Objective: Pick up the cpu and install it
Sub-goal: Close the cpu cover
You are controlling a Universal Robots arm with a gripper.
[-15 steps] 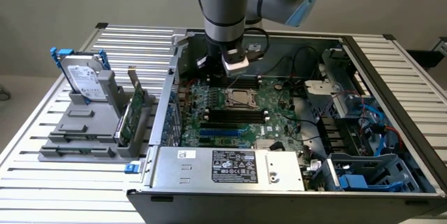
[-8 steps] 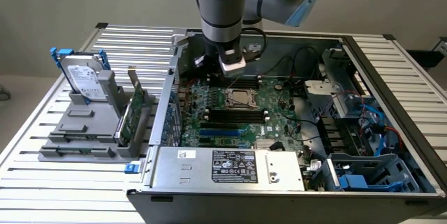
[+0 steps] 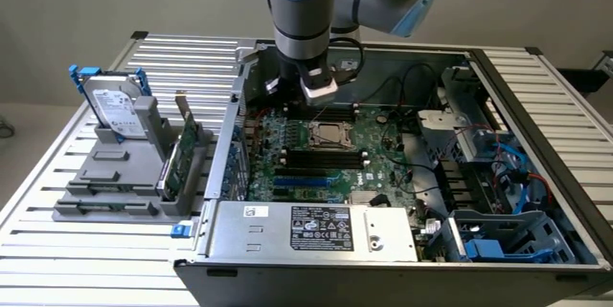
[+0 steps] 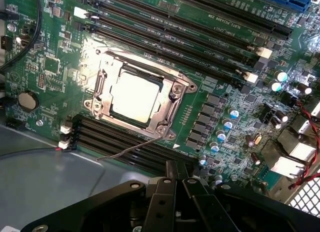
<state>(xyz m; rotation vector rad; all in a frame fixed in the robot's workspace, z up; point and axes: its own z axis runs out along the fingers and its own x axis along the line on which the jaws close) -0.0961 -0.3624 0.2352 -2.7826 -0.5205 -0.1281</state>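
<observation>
I see a hard drive (image 3: 113, 110) upright in a grey rack (image 3: 105, 199) on the desk (image 3: 86, 258), beside an open computer case (image 3: 383, 283).

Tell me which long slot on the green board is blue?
The slot beyond the black ones, away from the metal socket; every other slot is black.

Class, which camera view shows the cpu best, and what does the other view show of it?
The wrist view: the cpu appears close up and unobstructed inside its socket frame. The exterior view shows it as a small pale square on the motherboard.
</observation>
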